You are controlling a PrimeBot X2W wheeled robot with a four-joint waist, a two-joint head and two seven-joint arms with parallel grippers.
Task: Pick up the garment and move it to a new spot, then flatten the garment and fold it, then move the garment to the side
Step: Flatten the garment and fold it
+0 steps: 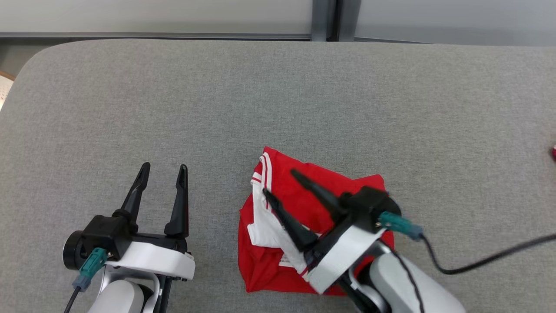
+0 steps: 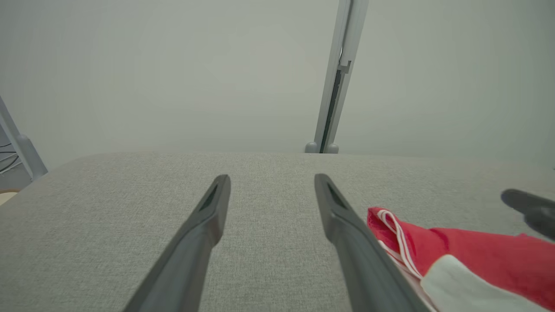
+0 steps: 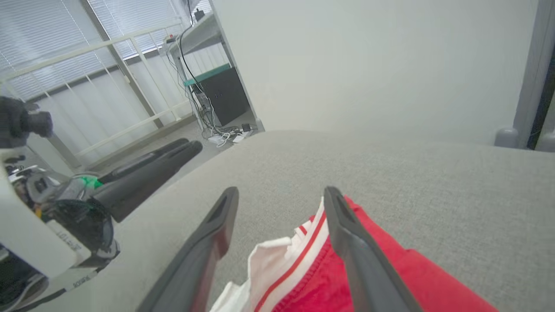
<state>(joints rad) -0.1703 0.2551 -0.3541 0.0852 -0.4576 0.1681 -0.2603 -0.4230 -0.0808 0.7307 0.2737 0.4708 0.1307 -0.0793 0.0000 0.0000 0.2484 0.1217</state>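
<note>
Since the red garment with white panels and white-striped trim [image 1: 259,261] lies gathered into a compact, roughly squared bundle on the grey fabric-covered counter [image 1: 278,95], near the front edge and a little right of centre, you can judge the folding largely done. The move to the side looks like the step left.

The right gripper [image 1: 279,181] hangs directly over the bundle with its fingers [image 1: 286,217] spread apart and nothing pinched between them. In the right wrist view the striped hem sits in the gap. That posture would suit a release or a fresh approach, and you cannot tell which.

The left gripper [image 1: 164,166] stands well apart to the left, its fingers [image 2: 208,216] wide and empty above bare counter, probably parked to keep out of the way.

Mind what you cannot see. The right wrist and forearm cover the bundle's near right corner, so how neat that corner is and how many layers it has stay unknown. A white label [image 1: 284,260] is half hidden under the white cloth. Whether the fingertips touch the cloth or hover just above it is unclear. A small red thing [image 1: 554,153] at the counter's far right is cut off by the picture's edge and cannot be identified.
</note>
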